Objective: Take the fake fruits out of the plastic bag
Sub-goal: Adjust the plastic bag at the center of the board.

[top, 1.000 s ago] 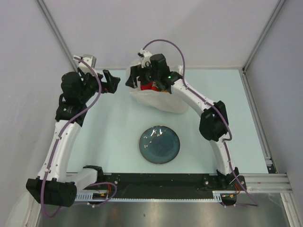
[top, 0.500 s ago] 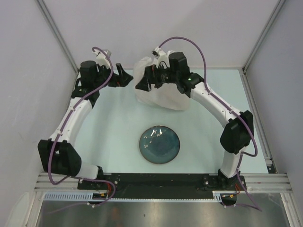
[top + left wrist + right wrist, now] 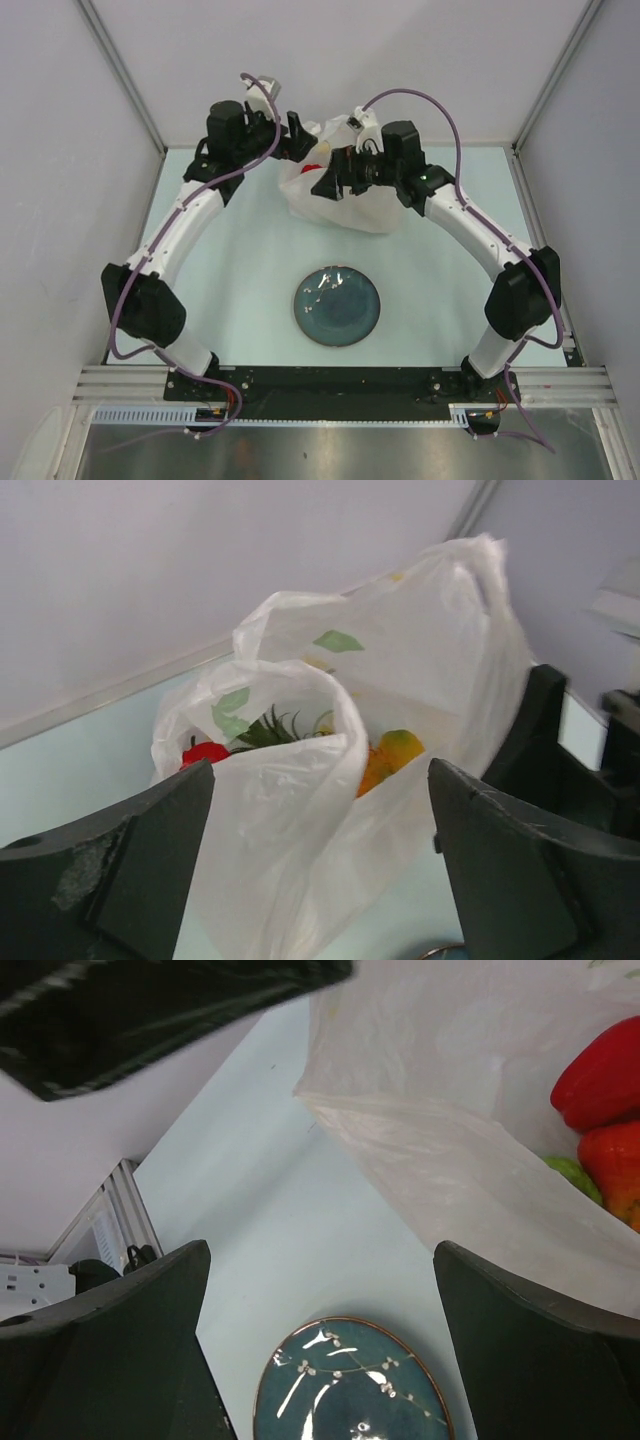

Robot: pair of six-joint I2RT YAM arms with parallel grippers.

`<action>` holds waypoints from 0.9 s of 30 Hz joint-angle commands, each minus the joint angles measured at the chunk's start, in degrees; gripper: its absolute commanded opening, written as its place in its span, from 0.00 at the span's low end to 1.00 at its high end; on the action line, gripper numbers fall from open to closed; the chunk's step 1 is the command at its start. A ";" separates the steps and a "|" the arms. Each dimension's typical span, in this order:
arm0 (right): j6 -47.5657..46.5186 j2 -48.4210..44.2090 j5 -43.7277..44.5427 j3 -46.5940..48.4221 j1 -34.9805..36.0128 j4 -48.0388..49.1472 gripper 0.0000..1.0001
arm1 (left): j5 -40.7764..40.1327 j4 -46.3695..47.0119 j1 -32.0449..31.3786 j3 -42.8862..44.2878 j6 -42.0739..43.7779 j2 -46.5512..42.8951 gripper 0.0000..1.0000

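Sitting inside plastic bag [image 3: 285, 820]: fake fruits [image 3: 396, 750] (red, orange); left pincer [image 3: 320, 772], right pincer [image 3: 320, 1252] released.

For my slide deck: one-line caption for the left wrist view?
Open left gripper faces the plastic bag, fake fruits showing inside.

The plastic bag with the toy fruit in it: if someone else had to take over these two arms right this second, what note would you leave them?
Left tool: open, holding nothing, facing the mouth of the plastic bag.
Right tool: open, holding nothing, beside the bag.
Fake fruits: every one that shows is inside the bag.
Plate: bare, in front of the bag.
Done: no fruit is out yet.
Left: probably steady the bag with one tool, then lift out each fruit.
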 commanded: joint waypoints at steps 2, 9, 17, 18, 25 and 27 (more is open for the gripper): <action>0.40 -3.19 0.78 2.33 -0.91 3.60 1.00 | -15.41 -2.68 -1.42 4.35 3.72 4.14 0.84; -0.39 0.23 9.02 6.19 0.06 4.48 0.86 | -18.77 -3.92 -1.42 4.09 4.78 2.39 0.00; -8.10 9.20 24.67 14.99 2.17 1.59 0.67 | -18.50 -2.78 -1.42 -0.12 2.58 -1.39 0.00; -9.25 9.55 26.34 14.29 2.08 0.71 0.60 | -18.50 -2.86 -1.51 -0.39 2.49 -1.92 0.00; -17.77 -1.83 29.07 -9.94 1.90 -1.76 0.54 | -15.17 -1.90 -1.60 -7.22 0.12 -5.69 0.00; -20.59 -5.54 30.48 -19.49 2.87 0.16 0.54 | -13.41 -1.46 -1.51 -10.13 -1.37 -7.01 0.00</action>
